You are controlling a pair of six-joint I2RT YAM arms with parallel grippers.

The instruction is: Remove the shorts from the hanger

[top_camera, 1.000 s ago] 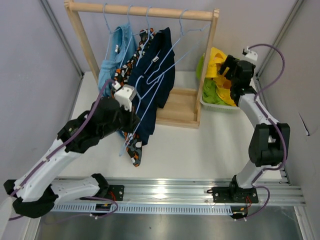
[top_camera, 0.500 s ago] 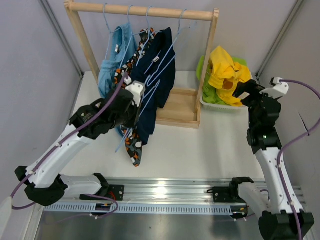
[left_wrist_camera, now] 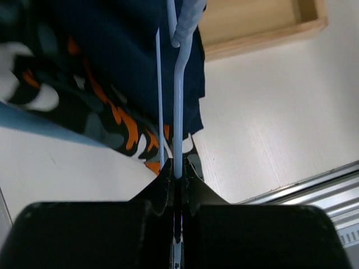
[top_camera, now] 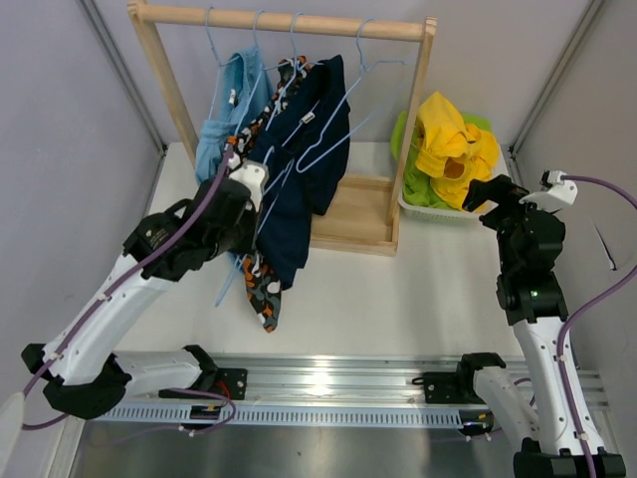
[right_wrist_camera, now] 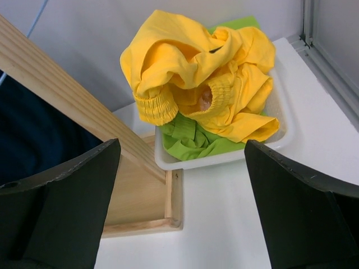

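Nearest, in front of the rack [top_camera: 413, 129], the left end effector [left_wrist_camera: 177, 175] is pressed together on the thin wire of a pale blue hanger [left_wrist_camera: 178, 112]. The wire runs straight up from between its fingers, past hanging cloth. Just beyond that pinch the camouflage shorts [top_camera: 264, 294] hang lowest of all. Their hem reaches down in front of the rack's base, close over the white surface [top_camera: 398, 289]; whether it touches cannot be told. The navy shorts [top_camera: 309, 139] hang from about the middle of the rack, draped over the camouflage pair and crossed by several blue wires. The light blue shorts [top_camera: 224, 119] hang at the rack's left end, partly behind the left arm. All three pairs are hooked on the rack's top rail [top_camera: 279, 20]. To the right of the rack, the right end effector [right_wrist_camera: 180, 145] is spread wide with nothing between its fingers. It hovers over the surface and faces the rack's right post. Beyond it, just beside that post and the corner of the rack's base, sits a white bin [right_wrist_camera: 280, 134]. In it the yellow shorts [right_wrist_camera: 196, 73] lie heaped on the lime green shorts [right_wrist_camera: 190, 140], both off the rack.
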